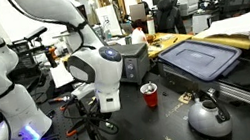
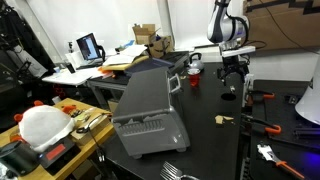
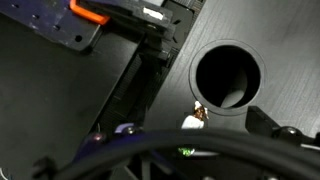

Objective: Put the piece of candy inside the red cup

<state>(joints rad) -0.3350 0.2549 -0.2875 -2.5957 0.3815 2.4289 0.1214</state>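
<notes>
Silver kettle (image 1: 209, 115) — red cup (image 1: 149, 95) beyond

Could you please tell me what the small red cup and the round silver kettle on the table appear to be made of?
The small red tapered cup looks like thin plastic: its wall is an even, slightly glossy red, with a pale rim like a party cup's. The round silver kettle looks like polished metal, perhaps stainless steel, judging by its bright reflective body. Its dark handle is too small to judge.
</notes>
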